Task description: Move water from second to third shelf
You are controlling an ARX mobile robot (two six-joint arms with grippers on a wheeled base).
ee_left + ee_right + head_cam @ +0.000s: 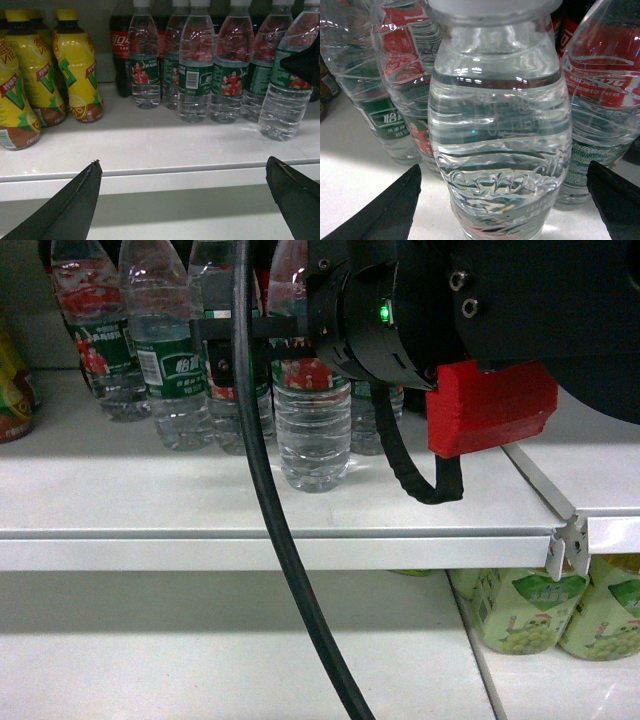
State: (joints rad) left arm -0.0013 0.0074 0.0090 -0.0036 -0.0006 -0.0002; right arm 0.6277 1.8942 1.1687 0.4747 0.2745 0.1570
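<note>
Several water bottles with green and red labels stand in a group on a white shelf [150, 510]. One water bottle [500, 150] stands in front of the others, nearest the shelf edge [312, 430] [285, 100]. My right gripper [503, 166] is open, with a finger on each side of that bottle and a gap between each finger and the plastic. The right arm [400, 310] reaches in from the upper right at bottle-shoulder height. My left gripper [183, 161] is open and empty, held in front of the shelf edge and the water.
Yellow tea bottles [75, 70] stand left of the water and dark cola bottles behind it on the same shelf. A black cable [275, 510] hangs down in front. On the shelf below [200, 640], green drink bottles [540, 610] stand at the right.
</note>
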